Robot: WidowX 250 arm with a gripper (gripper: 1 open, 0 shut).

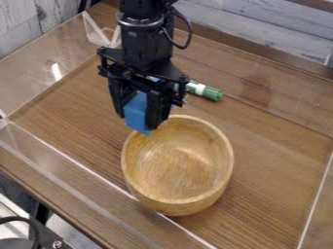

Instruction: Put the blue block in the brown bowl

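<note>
The blue block (135,110) hangs between the black fingers of my gripper (138,115), which is shut on it. It is held above the table, just over the far-left rim of the brown bowl (180,163). The wooden bowl sits on the table in front of the arm and holds nothing. Part of the block is hidden by the fingers.
A white-and-green marker pen (202,91) lies on the wooden table (65,107) behind the bowl, right of the arm. Clear plastic walls (26,156) enclose the work area on the left and front.
</note>
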